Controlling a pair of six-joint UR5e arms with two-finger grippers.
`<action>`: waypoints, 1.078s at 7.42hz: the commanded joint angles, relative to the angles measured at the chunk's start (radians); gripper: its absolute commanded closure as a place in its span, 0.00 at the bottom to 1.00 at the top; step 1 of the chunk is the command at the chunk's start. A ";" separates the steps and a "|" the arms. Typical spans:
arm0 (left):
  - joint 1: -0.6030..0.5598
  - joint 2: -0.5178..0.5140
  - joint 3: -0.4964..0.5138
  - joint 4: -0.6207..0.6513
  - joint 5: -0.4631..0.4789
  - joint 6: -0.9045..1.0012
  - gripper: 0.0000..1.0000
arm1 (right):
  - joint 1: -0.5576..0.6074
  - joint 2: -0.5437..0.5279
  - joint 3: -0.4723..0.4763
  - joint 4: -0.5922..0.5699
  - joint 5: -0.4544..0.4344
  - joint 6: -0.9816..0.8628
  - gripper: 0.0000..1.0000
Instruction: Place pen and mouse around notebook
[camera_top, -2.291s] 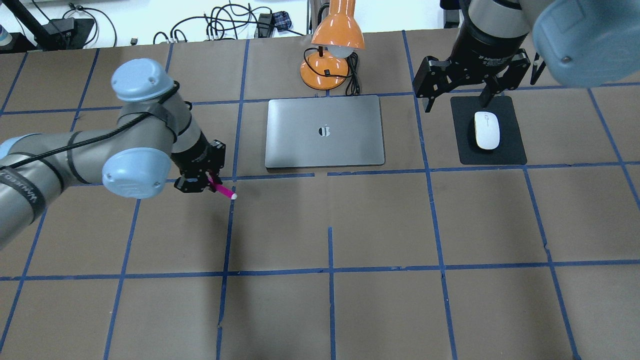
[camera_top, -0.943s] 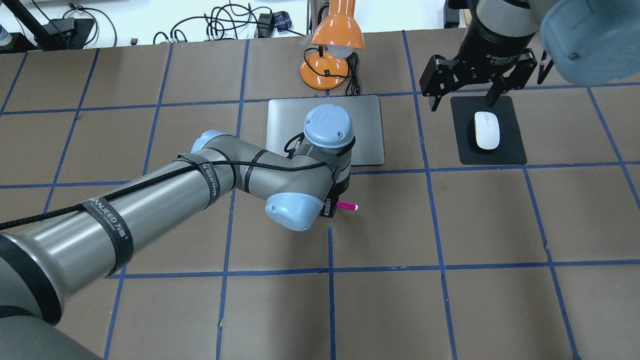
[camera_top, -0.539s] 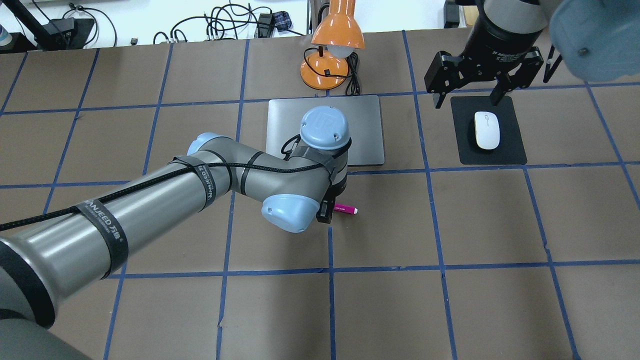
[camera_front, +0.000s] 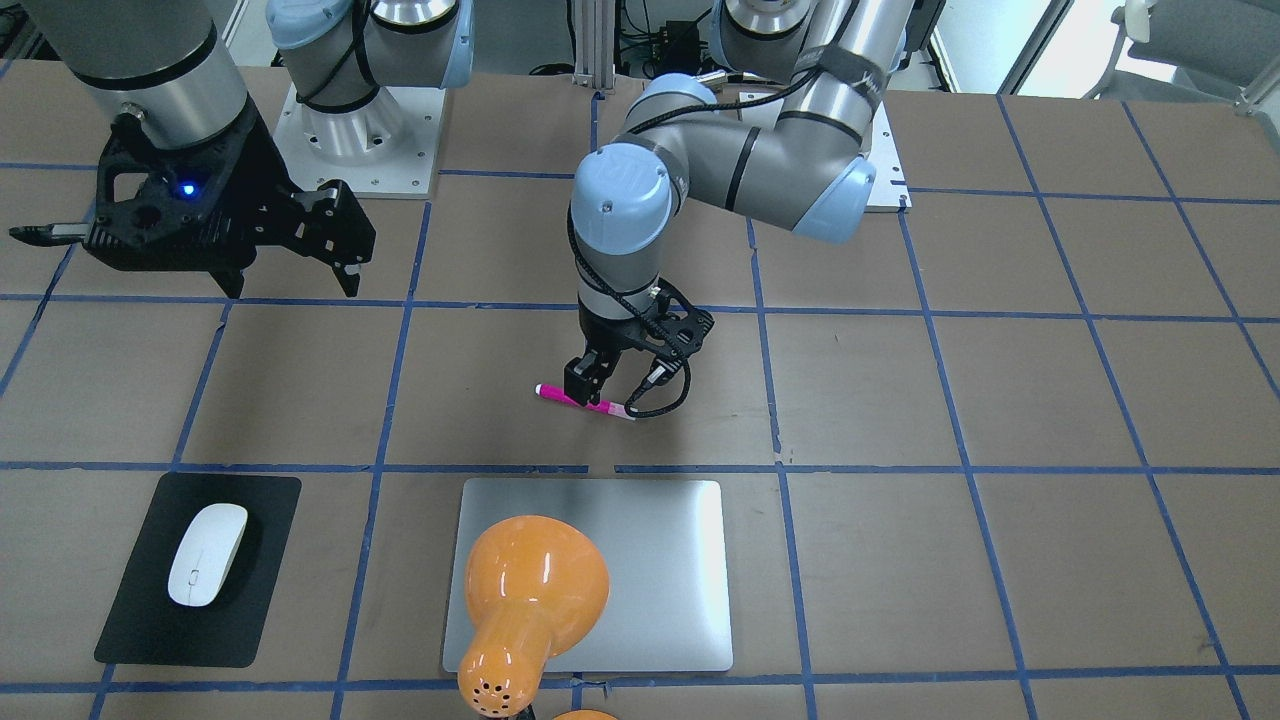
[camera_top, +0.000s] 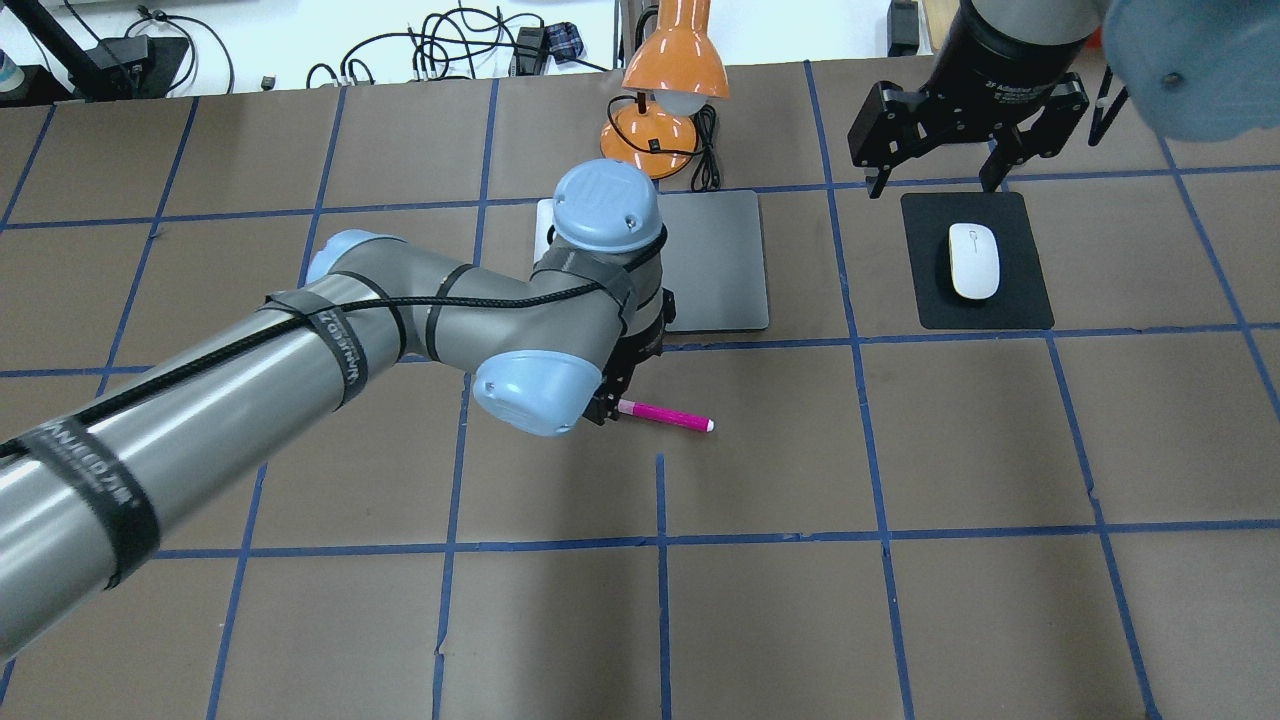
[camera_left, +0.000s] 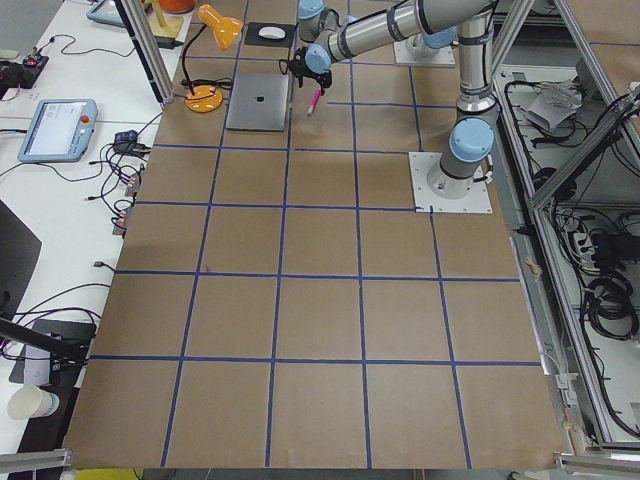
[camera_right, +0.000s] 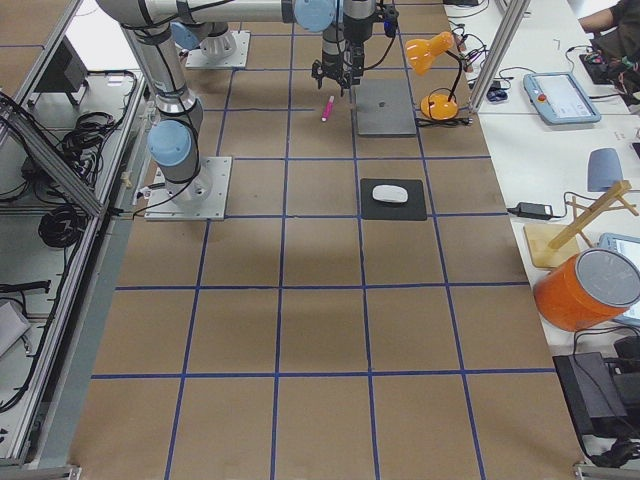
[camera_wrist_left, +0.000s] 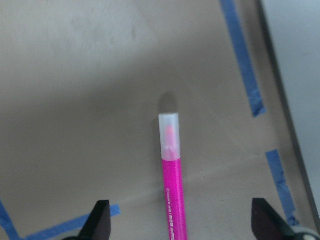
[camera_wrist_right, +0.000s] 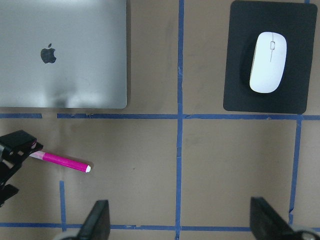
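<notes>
The pen (camera_top: 665, 414) lies flat just in front of the notebook (camera_top: 715, 260), on the robot's side. Its long axis runs nearly along the notebook's near edge, with the pale cap pointing left. The left gripper (camera_front: 618, 385) hangs over its cap end, jaws wide and seemingly clear of it. The pen is slim, glossy and magenta. The mouse (camera_top: 973, 261) sits right of the notebook — the right gripper (camera_top: 935, 178), also spread wide, is the nearer one.

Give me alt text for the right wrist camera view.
Looking straight down: the pink pen lies just below the silver notebook, with the left gripper at its end. The white mouse sits on a black pad at upper right.
</notes>
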 joint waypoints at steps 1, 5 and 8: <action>0.103 0.142 0.035 -0.172 -0.003 0.514 0.02 | 0.021 0.031 -0.053 0.071 0.002 0.094 0.00; 0.371 0.282 0.180 -0.386 -0.046 1.171 0.00 | 0.046 0.038 -0.042 0.067 -0.016 0.100 0.00; 0.383 0.307 0.184 -0.387 -0.046 1.175 0.00 | 0.046 0.027 -0.030 0.061 -0.017 0.090 0.00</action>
